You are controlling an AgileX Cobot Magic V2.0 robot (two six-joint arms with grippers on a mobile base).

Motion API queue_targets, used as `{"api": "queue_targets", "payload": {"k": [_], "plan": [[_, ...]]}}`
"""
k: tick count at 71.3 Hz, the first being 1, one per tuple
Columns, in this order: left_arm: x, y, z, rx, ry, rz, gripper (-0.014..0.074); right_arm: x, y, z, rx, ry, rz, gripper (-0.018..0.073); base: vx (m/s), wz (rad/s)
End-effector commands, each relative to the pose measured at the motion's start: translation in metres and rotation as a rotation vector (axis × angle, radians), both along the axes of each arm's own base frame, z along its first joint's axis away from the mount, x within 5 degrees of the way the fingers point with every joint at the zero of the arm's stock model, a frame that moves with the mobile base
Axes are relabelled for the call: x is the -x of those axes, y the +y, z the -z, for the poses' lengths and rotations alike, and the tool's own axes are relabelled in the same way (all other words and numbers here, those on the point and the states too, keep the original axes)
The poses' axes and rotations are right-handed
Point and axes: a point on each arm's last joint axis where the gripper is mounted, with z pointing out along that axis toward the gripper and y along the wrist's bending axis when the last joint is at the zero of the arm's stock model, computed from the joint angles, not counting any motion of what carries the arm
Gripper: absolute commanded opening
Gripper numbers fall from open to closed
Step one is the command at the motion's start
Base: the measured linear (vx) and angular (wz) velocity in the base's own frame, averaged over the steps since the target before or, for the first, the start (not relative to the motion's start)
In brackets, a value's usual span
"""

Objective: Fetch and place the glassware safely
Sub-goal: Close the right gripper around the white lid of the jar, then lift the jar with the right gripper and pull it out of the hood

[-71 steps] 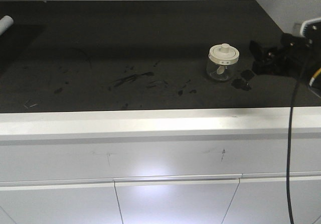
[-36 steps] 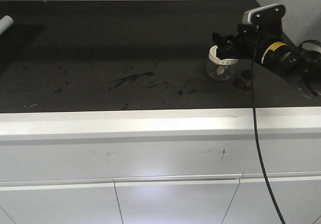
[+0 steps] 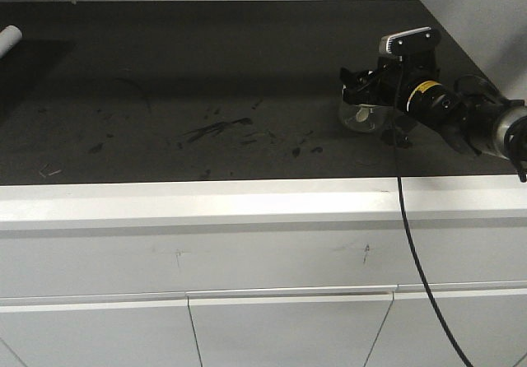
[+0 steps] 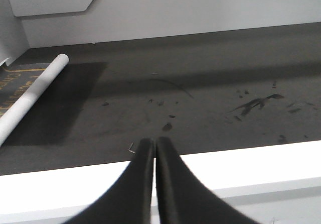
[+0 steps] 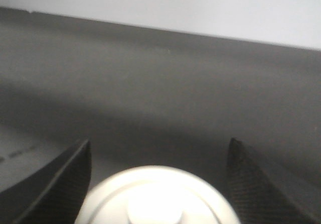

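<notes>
At upper left a white cylinder (image 3: 10, 36) is seen on the bench (image 3: 206, 54). The left jaws are held clenched and empty over the front edge. At right, the glass jar (image 3: 361, 117) is flanked by the released right jaws, spread wide to clear its lid (image 5: 158, 199).

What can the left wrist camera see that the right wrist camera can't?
Only the left wrist view shows the left arm's fingers pressed shut together, a white tube lying at the left, and the counter's white front edge.

Only the right wrist view shows the right arm's fingers spread open on either side of the jar's cream lid with its knob, all close and blurry.

Both show the black countertop and the pale wall behind it.
</notes>
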Motion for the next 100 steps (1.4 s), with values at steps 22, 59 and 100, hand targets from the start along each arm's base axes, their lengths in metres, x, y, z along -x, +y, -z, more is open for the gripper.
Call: {"api": "queue_targets", "payload": {"k": [22, 59, 100], "plan": [[-0.001, -0.001, -0.014, 0.021, -0.084, 0.013, -0.0007, 0.001, 0.001, -0.039, -0.044, -0.117, -0.014, 0.0228, 0.0, 0.0], [-0.001, -0.001, -0.014, 0.021, -0.084, 0.013, -0.0007, 0.008, 0.004, -0.059, -0.043, -0.149, -0.045, -0.0005, 0.0, 0.0], [-0.001, -0.001, -0.014, 0.021, -0.084, 0.013, -0.0007, 0.113, 0.009, -0.116, -0.057, -0.09, -0.139, -0.0003, 0.0, 0.0]]}}
